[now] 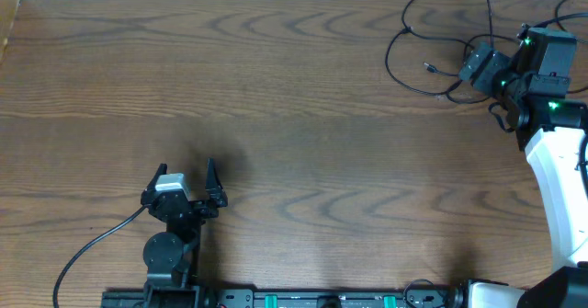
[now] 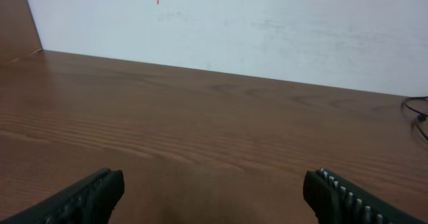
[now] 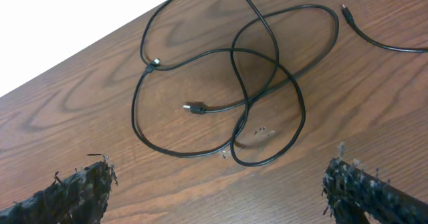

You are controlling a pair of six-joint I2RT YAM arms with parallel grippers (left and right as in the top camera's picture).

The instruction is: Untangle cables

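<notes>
Thin black cables (image 1: 432, 41) lie in crossing loops at the table's far right corner. In the right wrist view the cables (image 3: 234, 83) overlap in several loops, with small plugs (image 3: 194, 107) lying loose. My right gripper (image 1: 482, 69) is open and empty, hovering just beside the loops; its fingers (image 3: 221, 190) frame bare wood below the cables. My left gripper (image 1: 188, 184) is open and empty near the front left, far from the cables. In the left wrist view its fingers (image 2: 214, 194) show over bare wood, with a bit of cable (image 2: 418, 117) at the right edge.
A separate black cable end with a plug (image 3: 348, 11) lies at the upper right of the right wrist view. A black robot wire (image 1: 92, 248) trails from the left gripper's wrist. A white wall (image 2: 234, 23) borders the table's far edge.
</notes>
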